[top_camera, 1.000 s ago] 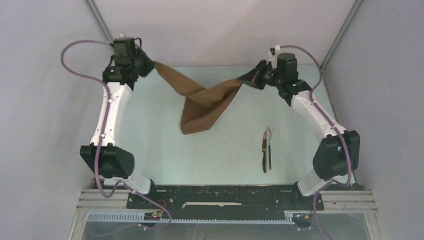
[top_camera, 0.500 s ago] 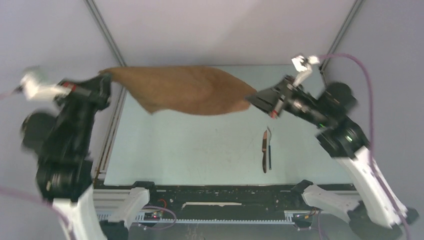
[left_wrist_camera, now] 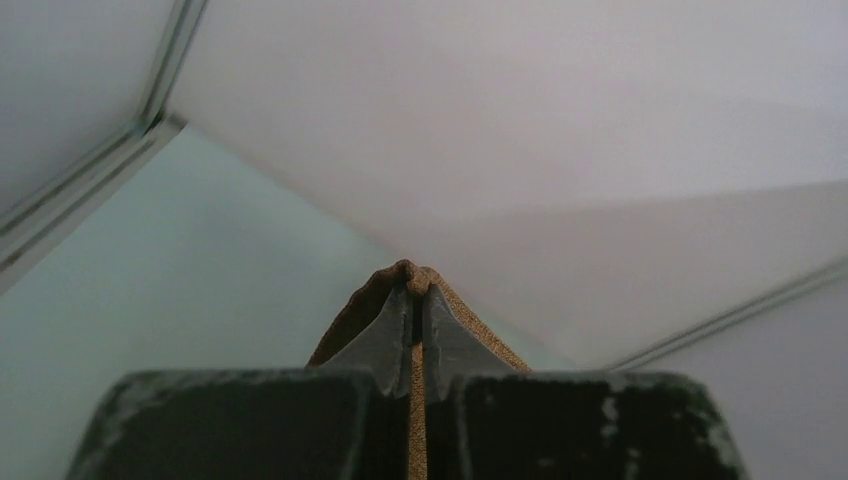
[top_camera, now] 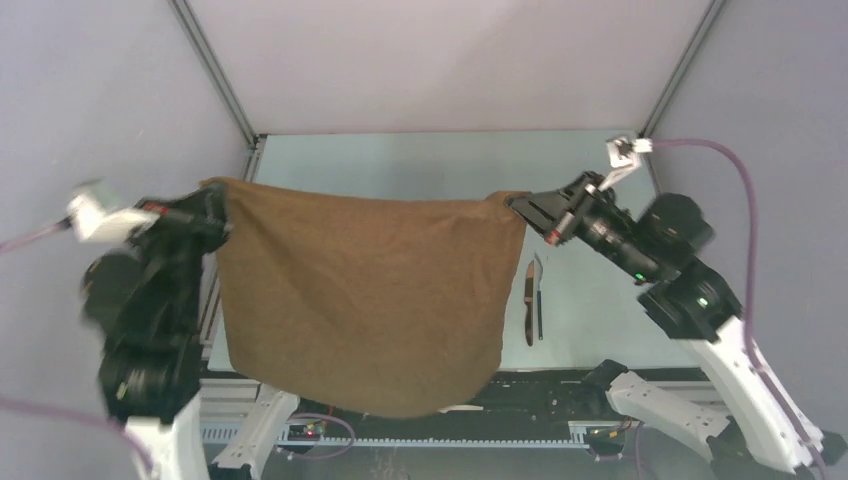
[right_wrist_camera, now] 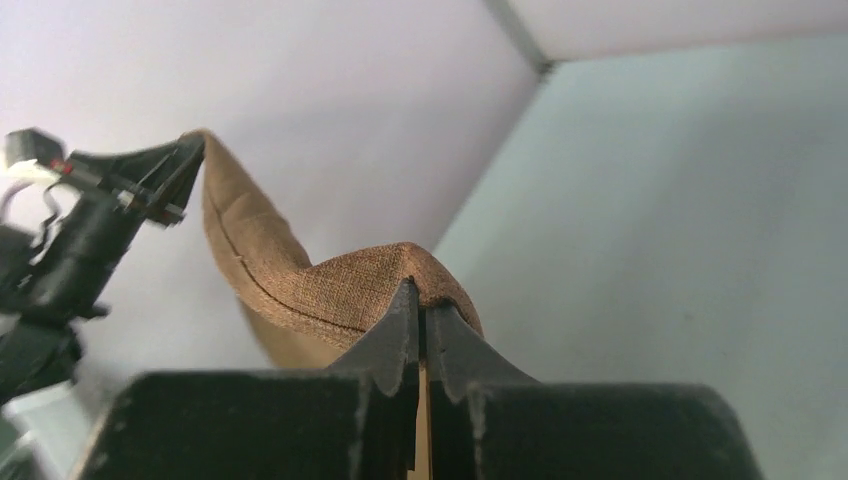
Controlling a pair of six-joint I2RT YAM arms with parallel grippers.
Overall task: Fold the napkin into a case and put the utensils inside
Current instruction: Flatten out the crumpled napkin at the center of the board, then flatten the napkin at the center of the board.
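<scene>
The brown napkin [top_camera: 360, 295] hangs spread out in the air, held by its two upper corners. My left gripper [top_camera: 214, 190] is shut on the left corner, the cloth [left_wrist_camera: 417, 400] pinched between its fingers. My right gripper [top_camera: 515, 203] is shut on the right corner, and the fabric [right_wrist_camera: 330, 285] bulges over its tips. The napkin's lower edge droops over the table's near edge. The utensils [top_camera: 532, 300], a wooden-handled knife and a thin dark piece, lie side by side on the table just right of the napkin.
The pale green table [top_camera: 590, 300] is boxed in by grey walls [top_camera: 450, 60] at the back and both sides. In the right wrist view, the left arm [right_wrist_camera: 80, 240] shows across the cloth. The napkin hides most of the table's middle.
Both arms swung back toward the near edge and apart. The napkin went from a twisted bundle to a flat sheet hanging between the grippers. The utensils have not moved.
</scene>
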